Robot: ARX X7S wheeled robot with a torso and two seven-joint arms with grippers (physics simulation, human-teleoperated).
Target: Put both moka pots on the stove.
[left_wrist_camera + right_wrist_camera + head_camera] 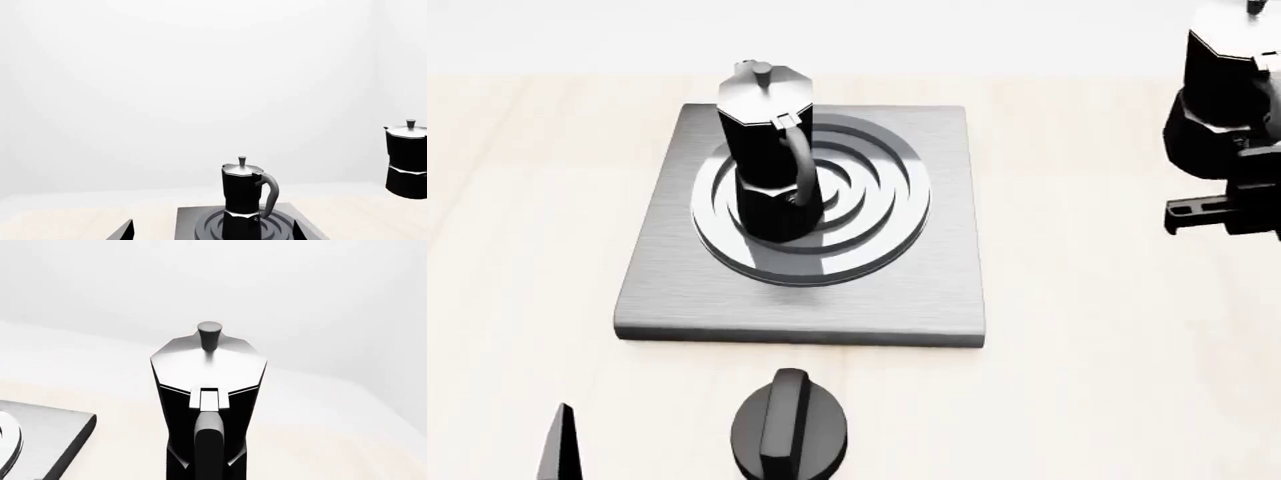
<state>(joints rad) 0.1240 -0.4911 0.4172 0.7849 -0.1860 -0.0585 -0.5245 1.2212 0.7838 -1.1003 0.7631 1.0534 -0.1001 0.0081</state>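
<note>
One black moka pot stands upright on the ring burner of the grey stove, its handle toward me. In the left wrist view this pot is some way ahead of my open left gripper, whose fingertips are still short of it. The second moka pot hangs above the table to the right of the stove, off the plate. My right gripper is shut on it from the handle side. In the right wrist view that pot fills the middle and hides the fingers.
A squat black round knob sits on the light wooden table in front of the stove. A white wall rises behind the table. The stove's corner lies beside the held pot.
</note>
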